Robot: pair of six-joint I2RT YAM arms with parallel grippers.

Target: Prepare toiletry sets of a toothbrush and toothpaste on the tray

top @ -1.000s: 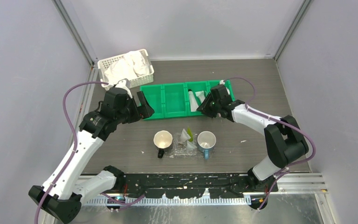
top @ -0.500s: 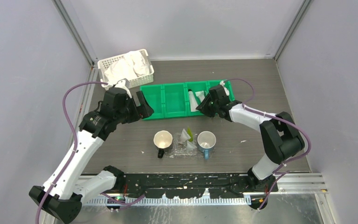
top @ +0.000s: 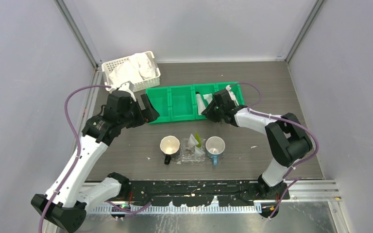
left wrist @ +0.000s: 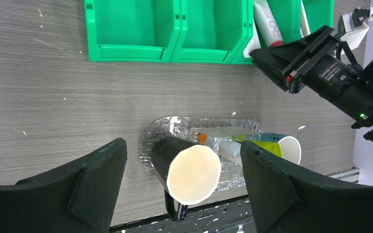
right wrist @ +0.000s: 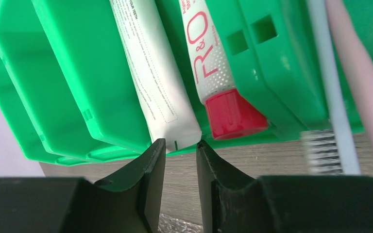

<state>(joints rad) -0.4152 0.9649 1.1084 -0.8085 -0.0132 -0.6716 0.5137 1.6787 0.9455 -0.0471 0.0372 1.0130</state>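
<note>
**R gripper** (right wrist: 180, 145): has shifted left along the near wall of the bin (top: 182, 104) over the last sec. It now sits at the near end of the white tube (right wrist: 155, 73), 3rd compartment from the left. Jaws are narrowed with a gap showing and nothing between them. Prob. lining up to pick this tube for the next set; pick not yet made.

**L gripper** (left wrist: 183, 145): unchanged. Jaws wide and empty, hanging by the bin's left end.

**Tray** (left wrist: 150, 136): at the middle of the table's near edge, well apart from the bin.
- Cream cup (top: 170, 144) and blue cup (top: 215, 145) stand on it.
- Yellow-green tube (left wrist: 262, 145) stands betw. them.

**Still in bin:**
- Red-cap tube (right wrist: 209, 63), just beside the white tube.
- White brush (right wrist: 332, 97) and pink brush (right wrist: 364, 87), further right.

**Unclear:**
- Whether the fingertips touch the white tube.
- Brush handles are cut off by the frame.
- The tray's other contents are lost in glare.
- From above, the bin's right end is hidden behind the R gripper.
</note>
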